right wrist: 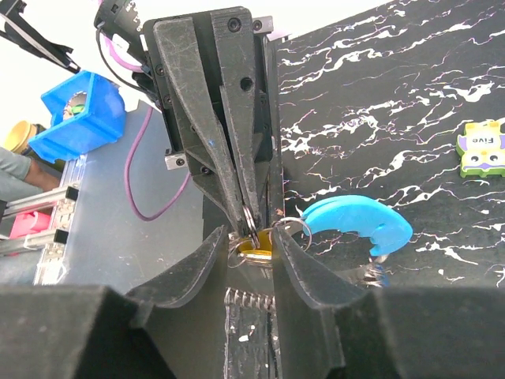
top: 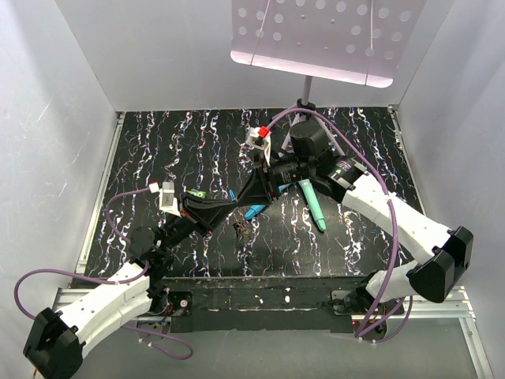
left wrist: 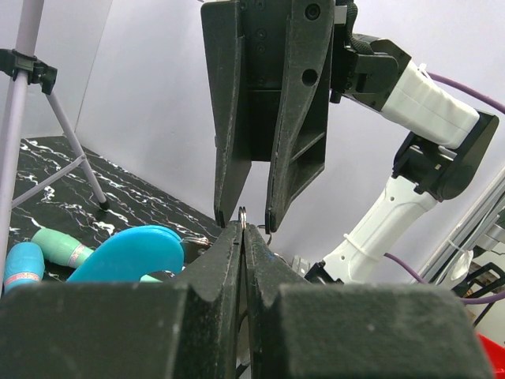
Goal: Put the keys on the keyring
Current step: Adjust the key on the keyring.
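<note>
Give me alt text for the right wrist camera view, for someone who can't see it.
The left hand, pointing down from the top, is shut on a thin metal ring; the right hand has its fingers apart either side of a yellow key head. A blue curved piece shows just right, against the black marbled table.

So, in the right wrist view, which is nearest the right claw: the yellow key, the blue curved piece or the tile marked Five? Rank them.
From the right gripper:
1. yellow key, between its fingers.
2. blue curved piece, just to the right.
3. tile marked Five, far right on the table.
</note>
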You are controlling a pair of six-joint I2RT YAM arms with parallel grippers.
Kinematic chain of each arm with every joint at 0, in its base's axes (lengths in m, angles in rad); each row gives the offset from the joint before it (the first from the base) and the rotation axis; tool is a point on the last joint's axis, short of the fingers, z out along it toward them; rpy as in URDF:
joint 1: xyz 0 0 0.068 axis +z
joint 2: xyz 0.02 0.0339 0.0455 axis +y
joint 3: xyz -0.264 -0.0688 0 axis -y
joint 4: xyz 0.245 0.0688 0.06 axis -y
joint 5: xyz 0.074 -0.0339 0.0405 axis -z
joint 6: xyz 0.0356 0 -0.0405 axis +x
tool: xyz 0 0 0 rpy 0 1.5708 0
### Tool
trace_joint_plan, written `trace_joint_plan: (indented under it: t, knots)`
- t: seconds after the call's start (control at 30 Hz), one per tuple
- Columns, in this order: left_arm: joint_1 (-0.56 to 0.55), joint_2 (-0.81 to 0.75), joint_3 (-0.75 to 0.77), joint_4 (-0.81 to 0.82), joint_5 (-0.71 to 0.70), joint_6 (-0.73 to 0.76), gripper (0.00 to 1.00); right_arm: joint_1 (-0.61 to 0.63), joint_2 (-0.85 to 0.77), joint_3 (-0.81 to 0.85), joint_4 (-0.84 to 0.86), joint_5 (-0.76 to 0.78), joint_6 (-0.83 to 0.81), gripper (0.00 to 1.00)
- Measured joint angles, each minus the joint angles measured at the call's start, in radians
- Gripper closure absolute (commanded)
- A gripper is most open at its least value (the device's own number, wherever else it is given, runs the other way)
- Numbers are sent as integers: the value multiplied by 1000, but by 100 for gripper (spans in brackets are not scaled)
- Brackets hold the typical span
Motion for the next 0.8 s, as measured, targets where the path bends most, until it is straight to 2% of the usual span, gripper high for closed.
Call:
trace_joint_plan:
  t: [0.1,0.3,0.43,0.57,0.67,0.8]
  knots:
    - [0,0,0,0,0,0,100,1,2,0,-1,0,-5,71]
    - [0,6,0,8,0,-4,100,2,11,0,-2,-8,-22,73]
    - [0,11,0,20,0,-9,100,4,13,0,-2,-31,-35,90]
    - [0,11,0,25,3,-15,100,3,13,0,0,-60,-54,98]
    - [0,11,0,29,5,-21,100,2,13,0,0,-76,-64,98]
    - [-1,6,0,31,11,-24,100,0,13,0,0,-105,-80,90]
